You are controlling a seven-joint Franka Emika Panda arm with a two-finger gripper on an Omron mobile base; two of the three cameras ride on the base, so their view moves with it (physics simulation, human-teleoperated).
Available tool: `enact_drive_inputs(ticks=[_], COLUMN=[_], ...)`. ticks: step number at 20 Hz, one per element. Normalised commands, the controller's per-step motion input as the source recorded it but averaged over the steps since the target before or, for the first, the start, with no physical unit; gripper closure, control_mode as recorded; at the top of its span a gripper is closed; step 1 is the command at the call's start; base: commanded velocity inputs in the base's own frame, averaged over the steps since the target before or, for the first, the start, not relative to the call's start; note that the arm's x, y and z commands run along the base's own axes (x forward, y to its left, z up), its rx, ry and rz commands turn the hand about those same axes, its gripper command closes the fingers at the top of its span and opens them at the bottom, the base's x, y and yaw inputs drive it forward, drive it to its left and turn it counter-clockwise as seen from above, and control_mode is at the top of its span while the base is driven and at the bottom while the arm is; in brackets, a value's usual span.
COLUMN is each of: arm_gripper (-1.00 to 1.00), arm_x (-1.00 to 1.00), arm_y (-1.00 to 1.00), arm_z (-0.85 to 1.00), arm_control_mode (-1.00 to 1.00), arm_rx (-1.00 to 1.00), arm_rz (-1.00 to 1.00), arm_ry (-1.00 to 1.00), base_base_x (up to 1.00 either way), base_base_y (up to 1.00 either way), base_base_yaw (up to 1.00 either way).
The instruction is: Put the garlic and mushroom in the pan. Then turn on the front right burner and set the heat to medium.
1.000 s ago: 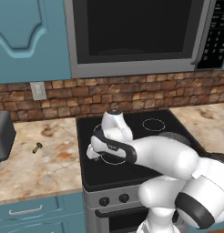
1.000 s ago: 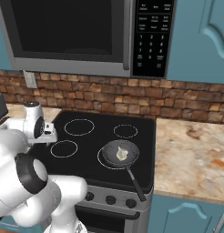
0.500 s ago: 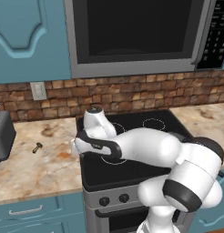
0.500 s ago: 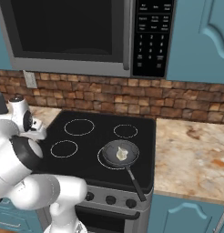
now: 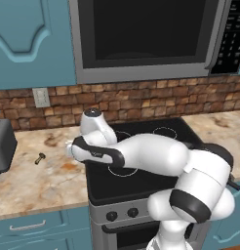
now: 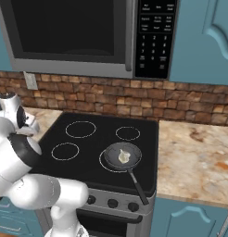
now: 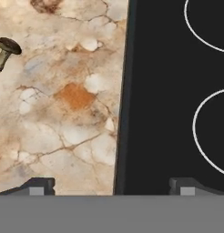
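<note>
The mushroom, brown with a dark cap, lies on its side on the speckled counter, up and to the left of my gripper in the hand view. The gripper is open and empty, straddling the cooktop's left edge. From the left base view, the mushroom rests left of my hand. The dark pan sits on the front right burner, its handle pointing toward the stove's front. The pale garlic lies inside the pan.
A grey toaster stands at the counter's far left. The black cooktop carries three smaller white rings. Stove knobs line the front panel. A microwave hangs above, and speckled counter continues to the right.
My arm has swung left from above the cooktop to the counter at its left edge, nearer the mushroom. The jaws have stayed open. Pan and garlic have not moved.
</note>
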Motion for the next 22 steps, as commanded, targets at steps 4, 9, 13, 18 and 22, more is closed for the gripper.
enact_drive_inputs(ticks=[4, 9, 13, 18, 22], arm_gripper=[-1.00, -1.00, -1.00, -1.00, -1.00], arm_x=[0.28, 0.14, 0.10, 0.16, 0.23], arm_y=[0.31, 0.44, 0.58, 0.26, 0.00], arm_z=[0.11, 0.07, 0.24, 0.28, -0.09], arm_control_mode=[-1.00, -1.00, -1.00, -1.00, -1.00], arm_rx=[0.15, 0.13, 0.01, -0.01, -0.06], arm_rz=[0.00, 0.00, 0.00, 0.00, 0.00], arm_ry=[-0.20, -0.17, 0.06, 0.27, 0.30], base_base_x=[0.00, 0.00, 0.00, 0.00, 0.00], base_base_y=[0.00, 0.00, 0.00, 0.00, 0.00], base_base_yaw=[0.00, 0.00, 0.00, 0.00, 0.00])
